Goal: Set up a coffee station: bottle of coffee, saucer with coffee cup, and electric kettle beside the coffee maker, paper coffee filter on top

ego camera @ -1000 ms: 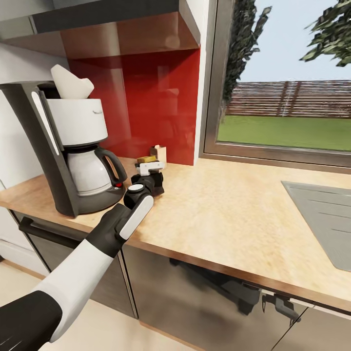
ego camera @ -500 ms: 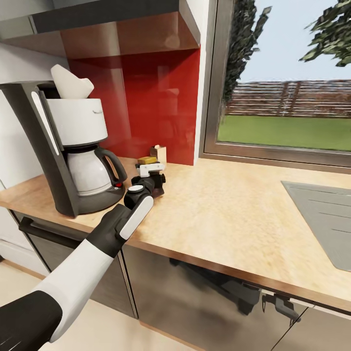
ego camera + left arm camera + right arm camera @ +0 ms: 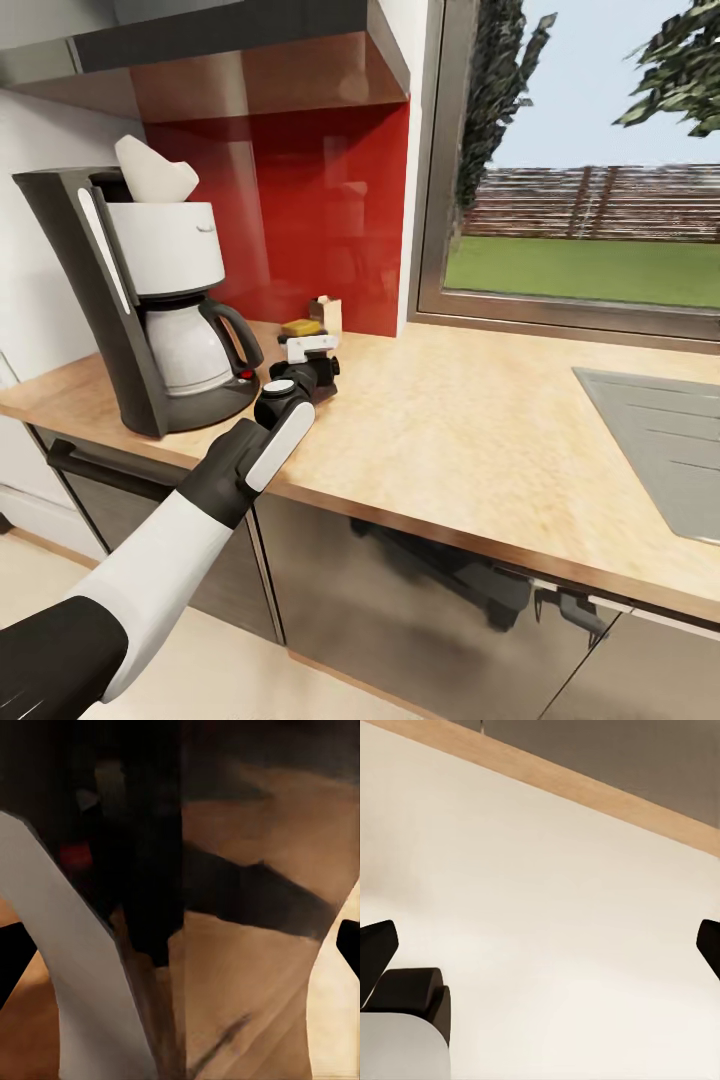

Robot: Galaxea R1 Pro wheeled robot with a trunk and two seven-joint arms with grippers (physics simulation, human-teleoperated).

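Ahead of me a red backsplash [image 3: 320, 200] rises behind the wooden countertop [image 3: 480, 430]. A steel sink [image 3: 660, 440] sits right, below the window [image 3: 590, 170] showing lawn and fence.

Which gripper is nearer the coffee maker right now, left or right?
Left. The left gripper hangs over the countertop just beside the coffee maker, level with its carafe. The right gripper is down facing the floor, jaws spread.
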